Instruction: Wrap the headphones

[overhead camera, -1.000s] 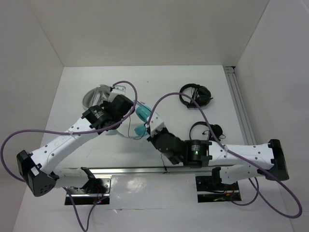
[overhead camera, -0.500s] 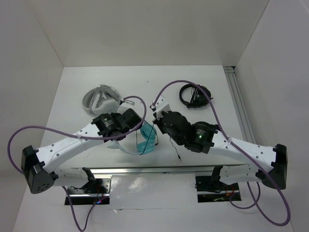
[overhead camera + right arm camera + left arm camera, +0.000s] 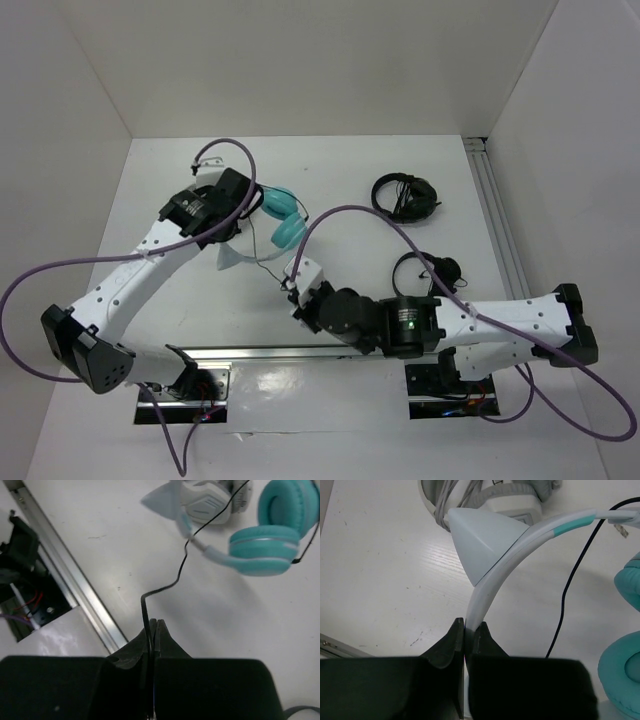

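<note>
The headphones [image 3: 286, 218] have teal ear cups, a pale headband and a thin black cable [image 3: 181, 565]. My left gripper [image 3: 240, 215] is shut on the headband [image 3: 492, 575], just below its ear-like point [image 3: 480, 535]. It holds the headphones at the back left, and the teal cups [image 3: 626, 672] hang to its right. My right gripper [image 3: 291, 290] is shut on the black cable [image 3: 274, 262] near the front rail. In the right wrist view the cable rises from between the shut jaws [image 3: 151, 626] toward the teal cups [image 3: 265, 555].
The grey-white folded headphones [image 3: 492, 497] lie just beyond the held headband and also show in the right wrist view [image 3: 210, 502]. Two black headphones [image 3: 405, 195] [image 3: 432, 270] lie to the right. A metal rail [image 3: 70, 580] runs along the near edge.
My left gripper has carried the headphones back and to the left. My right gripper has moved from the table's middle toward the near rail with the cable in it.
</note>
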`<state>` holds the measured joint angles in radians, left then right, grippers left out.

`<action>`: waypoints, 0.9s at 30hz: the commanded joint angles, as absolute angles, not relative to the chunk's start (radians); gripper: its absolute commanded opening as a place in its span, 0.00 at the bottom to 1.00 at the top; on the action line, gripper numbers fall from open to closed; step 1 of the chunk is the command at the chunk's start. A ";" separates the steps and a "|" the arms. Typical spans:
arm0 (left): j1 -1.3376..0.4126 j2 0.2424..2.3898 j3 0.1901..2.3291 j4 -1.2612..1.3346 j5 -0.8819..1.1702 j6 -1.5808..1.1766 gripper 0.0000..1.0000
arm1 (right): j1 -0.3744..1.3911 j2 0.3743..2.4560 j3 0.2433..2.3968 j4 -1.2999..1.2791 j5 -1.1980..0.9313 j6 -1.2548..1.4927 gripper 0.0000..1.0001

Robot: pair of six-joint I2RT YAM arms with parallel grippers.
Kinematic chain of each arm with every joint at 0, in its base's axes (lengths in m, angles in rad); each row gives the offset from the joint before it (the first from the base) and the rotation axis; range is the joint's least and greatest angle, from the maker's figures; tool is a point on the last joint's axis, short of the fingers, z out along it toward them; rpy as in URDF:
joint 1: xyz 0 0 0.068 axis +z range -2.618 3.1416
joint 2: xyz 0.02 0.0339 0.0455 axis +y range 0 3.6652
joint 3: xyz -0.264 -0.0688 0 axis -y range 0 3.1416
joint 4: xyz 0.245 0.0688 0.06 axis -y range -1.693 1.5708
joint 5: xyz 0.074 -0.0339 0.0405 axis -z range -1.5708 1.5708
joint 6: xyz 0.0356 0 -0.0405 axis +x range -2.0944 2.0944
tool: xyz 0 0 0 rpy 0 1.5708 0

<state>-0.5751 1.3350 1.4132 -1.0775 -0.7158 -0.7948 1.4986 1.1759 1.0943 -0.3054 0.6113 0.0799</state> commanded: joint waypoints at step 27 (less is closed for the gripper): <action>-0.229 1.376 1.387 -0.873 -0.428 -0.713 0.00 | 1.729 1.204 1.155 -0.356 0.871 0.140 0.00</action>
<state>-0.2825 1.3819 1.3491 -0.9821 -0.4622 -0.7399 1.7004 1.2015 1.1507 -0.3862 0.8581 0.1184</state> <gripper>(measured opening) 0.108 0.008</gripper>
